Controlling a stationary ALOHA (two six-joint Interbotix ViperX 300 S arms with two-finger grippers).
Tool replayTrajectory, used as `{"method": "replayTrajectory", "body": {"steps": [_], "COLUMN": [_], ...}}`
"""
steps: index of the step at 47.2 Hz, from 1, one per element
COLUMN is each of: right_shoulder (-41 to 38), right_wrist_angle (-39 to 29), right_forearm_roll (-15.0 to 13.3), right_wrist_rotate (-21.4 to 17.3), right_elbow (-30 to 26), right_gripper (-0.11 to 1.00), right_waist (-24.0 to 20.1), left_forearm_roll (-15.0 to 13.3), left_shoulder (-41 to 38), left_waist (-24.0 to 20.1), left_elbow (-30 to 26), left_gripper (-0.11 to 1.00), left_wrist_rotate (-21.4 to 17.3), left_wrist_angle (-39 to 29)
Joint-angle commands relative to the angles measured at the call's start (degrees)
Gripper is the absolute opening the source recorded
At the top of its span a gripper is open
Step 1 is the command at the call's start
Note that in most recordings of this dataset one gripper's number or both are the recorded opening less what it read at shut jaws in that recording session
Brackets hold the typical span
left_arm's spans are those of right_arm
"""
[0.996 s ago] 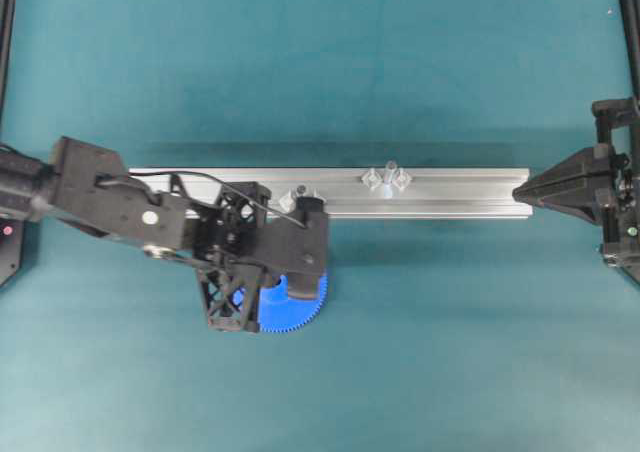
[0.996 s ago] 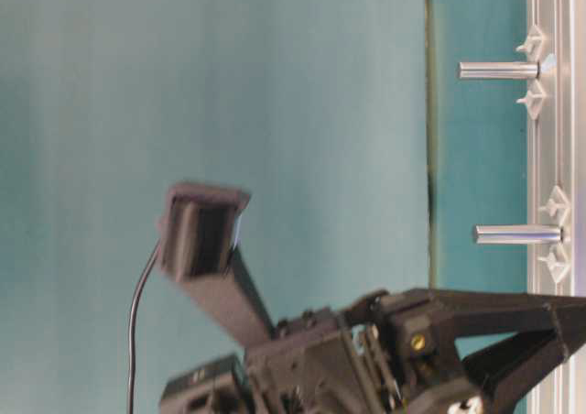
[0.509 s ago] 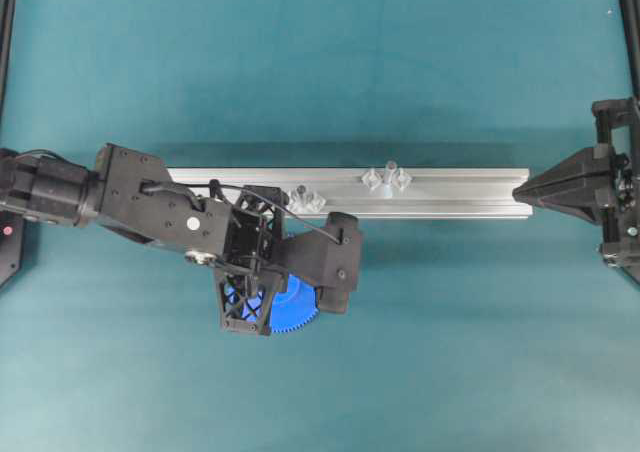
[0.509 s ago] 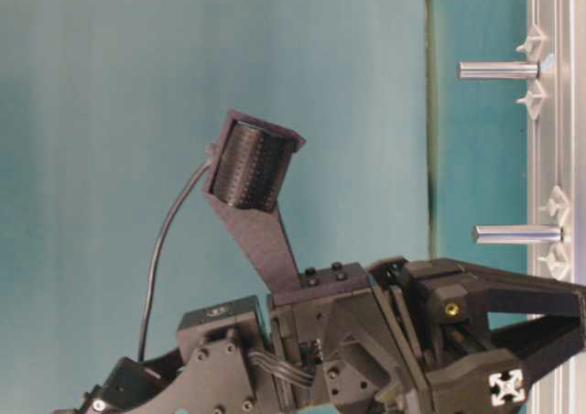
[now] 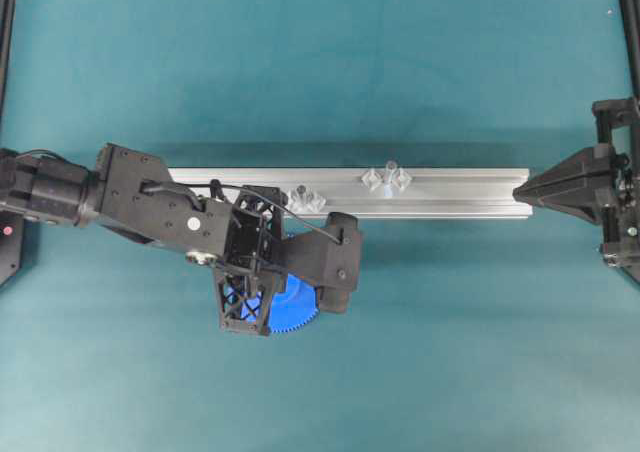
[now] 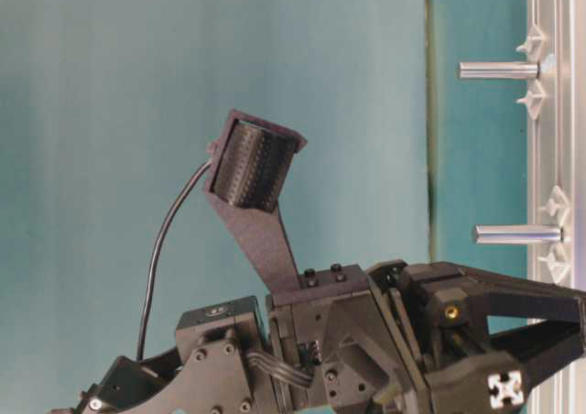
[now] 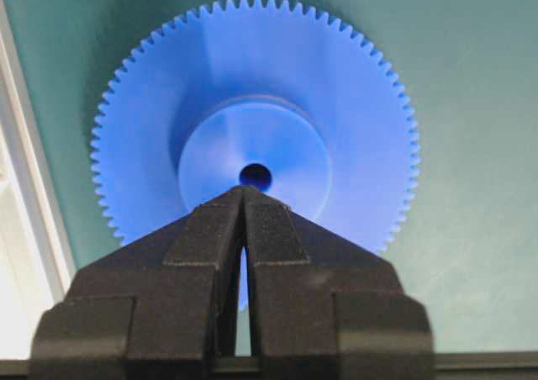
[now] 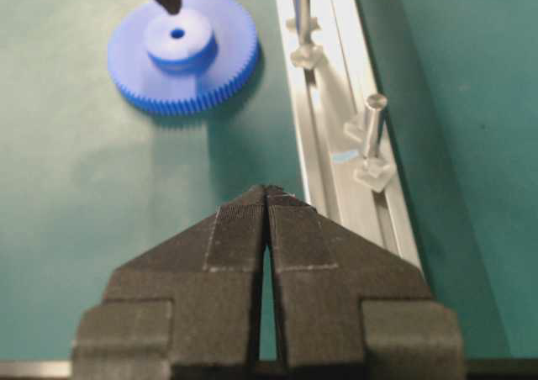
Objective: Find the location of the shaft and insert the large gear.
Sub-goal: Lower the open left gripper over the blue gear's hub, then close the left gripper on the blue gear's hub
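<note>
Wrist view alone shows large gear (image 7: pixel 252 128) centre hole.

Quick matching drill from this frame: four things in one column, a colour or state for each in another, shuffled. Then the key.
Column 1
1. large gear
2. left gripper
3. right gripper
4. aluminium rail

Column 2
A. shut, tips over the gear's middle
B. silvery, carries upright pegs
C. bright blue, lying flat
D. shut, by one end of the rail, away from the gear

Pairs: 1-C, 2-A, 3-D, 4-B
</note>
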State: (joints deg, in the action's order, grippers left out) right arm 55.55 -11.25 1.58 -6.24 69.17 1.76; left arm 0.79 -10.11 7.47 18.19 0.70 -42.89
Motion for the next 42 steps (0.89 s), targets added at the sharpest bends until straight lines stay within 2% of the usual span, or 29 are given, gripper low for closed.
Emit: {"method": "replayTrajectory", "body": {"steps": [1, 6, 14, 19, 42], "right_shoulder": [-0.26, -0.26, -0.26, -0.26, 1.14], "right_wrist_angle": [0.26, 0.26, 0.26, 0.18, 0.18], "right_forearm_roll": [0.0, 0.0, 0.0, 0.0, 0.0], "right_wrist_rotate": [-0.53, -0.53, -0.62, -0.62, -0.62], "right_elbow": [-0.62, -0.62, -0.62, -0.62, 0.26], "right_gripper": [0.0, 0.0, 0.0, 0.0, 0.0], "right_waist": [0.18, 0.09, 0.18, 0.09, 0.18], "left_forearm_roll": [0.18, 0.18, 0.18, 0.18, 0.09], "left_shoulder": [1.14, 1.32, 1.05, 0.79, -1.23], "left_waist": [0.35, 0.44, 0.44, 0.35, 0.35], "left_elbow": [-1.23, -1.14, -0.62, -0.44, -0.7], "left_gripper": [0.07, 0.25, 0.73, 0.93, 0.94], "left_wrist_rotate": [1.05, 2.64, 4.13, 4.13, 3.96], "left_wrist_angle": [0.53, 1.76, 2.72, 2.64, 2.55]}}
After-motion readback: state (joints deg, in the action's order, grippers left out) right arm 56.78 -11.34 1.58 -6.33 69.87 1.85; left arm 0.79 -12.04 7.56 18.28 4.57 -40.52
